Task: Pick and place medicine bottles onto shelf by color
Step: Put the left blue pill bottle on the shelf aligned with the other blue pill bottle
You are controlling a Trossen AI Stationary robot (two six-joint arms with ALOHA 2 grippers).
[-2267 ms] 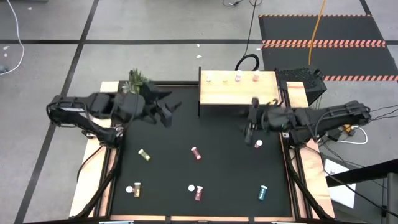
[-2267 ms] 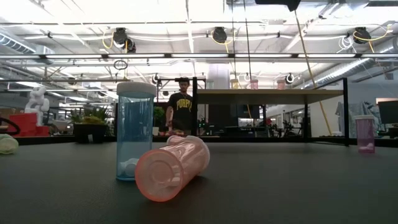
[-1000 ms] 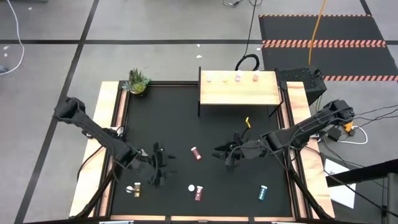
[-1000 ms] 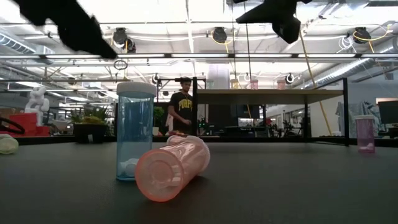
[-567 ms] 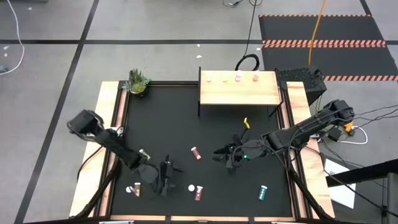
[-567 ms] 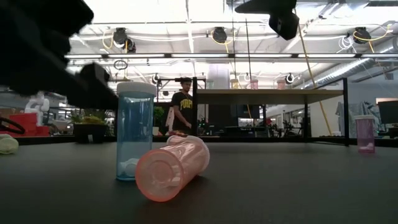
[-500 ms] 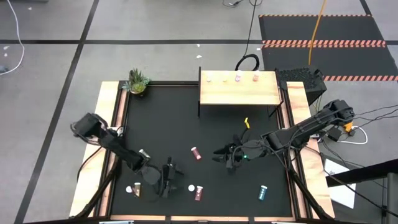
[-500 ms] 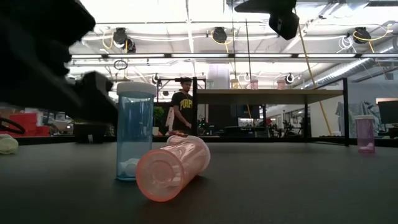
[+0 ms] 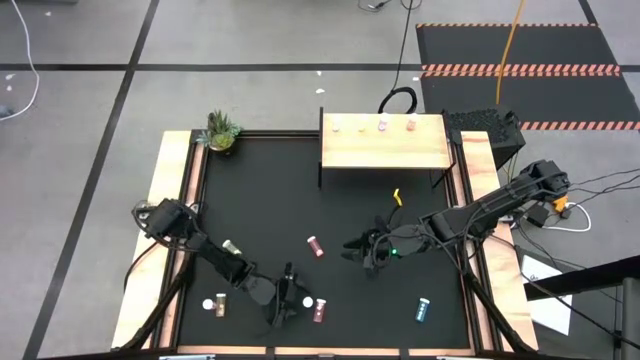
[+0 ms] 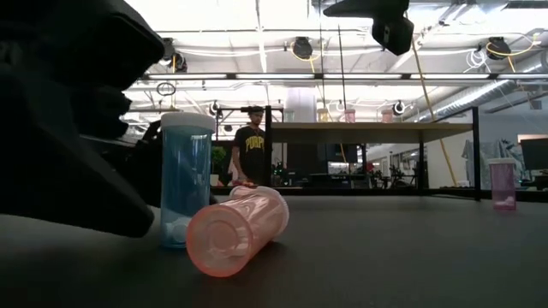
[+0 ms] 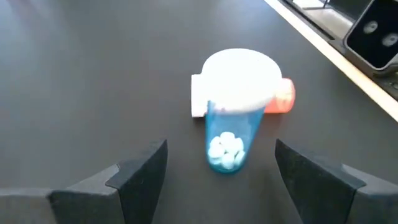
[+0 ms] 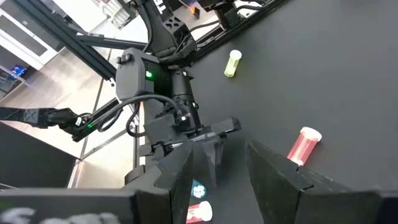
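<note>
Now your left gripper [image 9: 291,299] sits low near the front edge of the table, farther toward the middle than it was half a second ago, when it hung short of the small upright bottle there. Its fingers [image 11: 138,171] stand wide apart with nothing between them, and in the left wrist view the upright teal bottle [image 11: 230,127] with its white cap stands just ahead of the gap, a pink bottle [image 11: 281,98] lying on its side right behind it. In the low view the arm's dark bulk now fills the left of the picture and reaches the teal bottle, where a moment ago it stopped short of it.

Your right gripper [image 9: 367,252] has not moved over the last second; it hangs above the table's middle, right of the dark red bottle [image 9: 315,246] lying there. Its fingers [image 12: 280,171] are partly apart and hold nothing.

On the shelf [image 9: 385,150] at the back, four bottles stand in a row along the far edge, as before. The yellow bottle [image 9: 230,248] lies near the left arm, another teal bottle [image 9: 423,310] at front right, and two more bottles [image 9: 215,303] at front left, all unchanged.
</note>
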